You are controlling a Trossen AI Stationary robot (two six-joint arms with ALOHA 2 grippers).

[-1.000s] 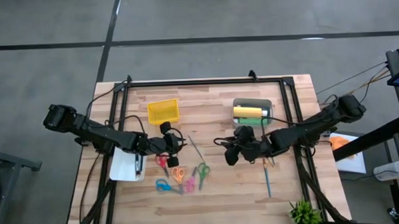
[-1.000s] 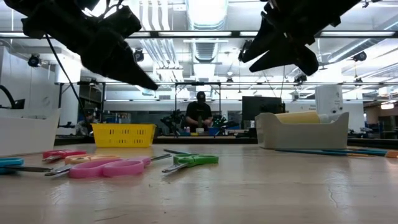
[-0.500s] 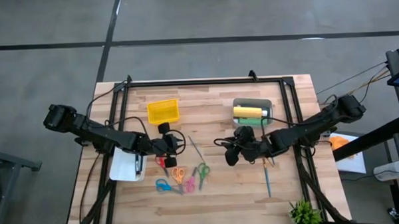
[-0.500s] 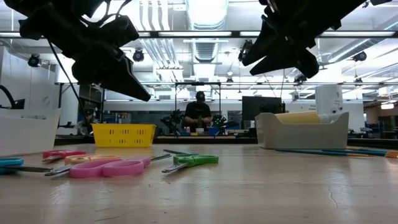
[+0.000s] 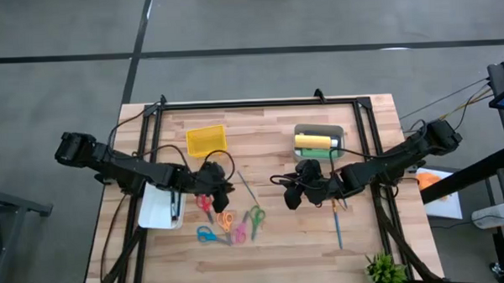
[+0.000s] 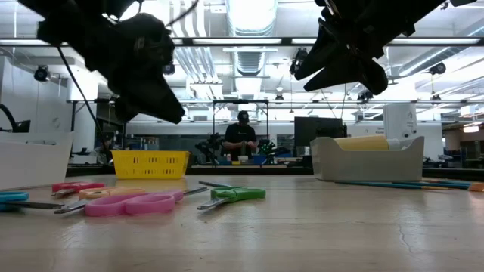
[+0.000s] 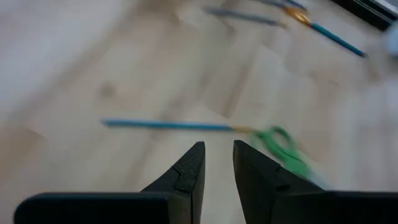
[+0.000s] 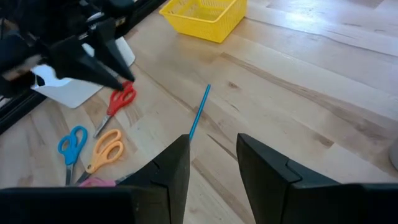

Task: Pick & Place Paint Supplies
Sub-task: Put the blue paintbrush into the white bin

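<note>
Pale wood-plank table (image 5: 268,124) is carrying the goods, with a black frame running along its far edge and sides. Grey floor is showing around it from above; across the table, a workshop room with ceiling strip lights, and a person (image 6: 243,138) standing far behind.

- Yellow basket (image 5: 206,141): sitting toward the far edge, left of centre.
- Grey bin (image 5: 319,141): sitting toward the far edge, right of centre, holding a yellow paint bottle (image 5: 314,141) lying on its side, with something green beside it.
- White box (image 5: 160,209): lying near the left edge.
- Scissors (image 5: 230,222), red, orange, blue, pink, green: lying clustered mid-table toward the near edge.
- Thin blue brush (image 5: 247,189): lying mid-table between the two arms.
- Teal brush (image 5: 338,225): lying toward the near right.
- Green plant (image 5: 382,270): standing at the near right corner.
- Left pincer (image 7: 217,171): hovering above the scissors, fingers slightly parted, gripping nothing.
- Right pincer (image 8: 212,165): hanging mid-table beside the bin, fingers parted, empty.
</note>
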